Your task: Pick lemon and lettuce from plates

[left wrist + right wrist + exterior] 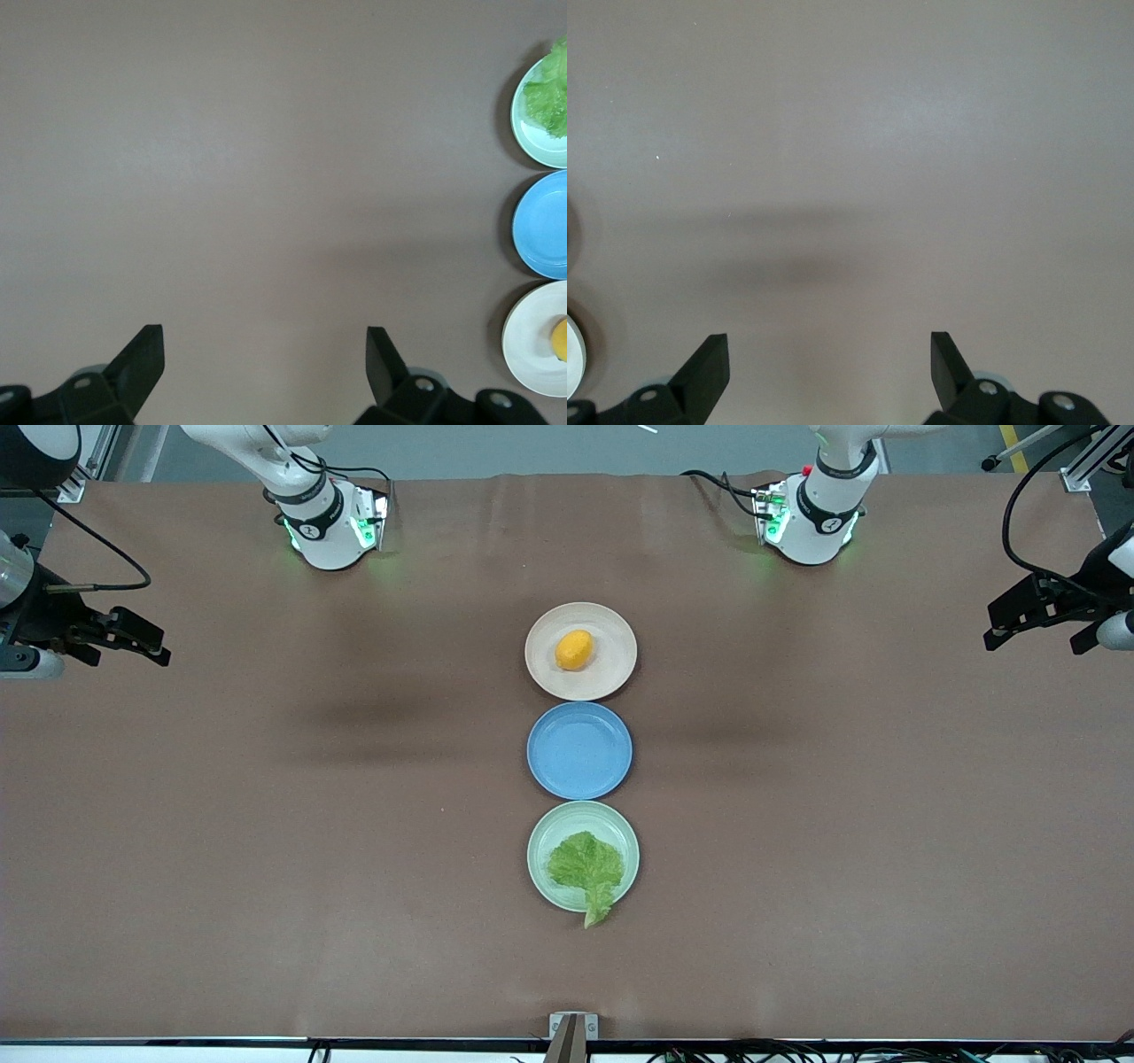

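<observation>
Two targets: lemon (574, 650) and lettuce (586, 870), both on their plates, neither touched yet.
lemon: sits about centre on the beige plate (615, 627), the plate farthest from the front camera.
lettuce: lies flat on the green plate (544, 834), the plate nearest the front camera; stem tip overhangs the rim onto the table (266, 824).
blue plate (578, 750): bare, between the other two, all three in one line mid-table.
step: approach, judged from both arms parked wide with nothing held.
lemon grip: come straight down, fingers across the short axis; it's smooth and oval, likely to roll if nudged off-centre.
lettuce grip: thin and flat, so pinching at the overhanging stem looks easier than scraping the plate; a pinch mid-leaf risks dragging the plate.
split: one arm per item looks sensible; keep them out of each other's path over the plate line.
left gripper (1036, 615): high over the table edge at the left arm's end, fingers spread wide, empty; its wrist view shows all three plates well off.
right gripper (120, 638): over the right arm's end, fingers apart, empty, well away from the plates.
</observation>
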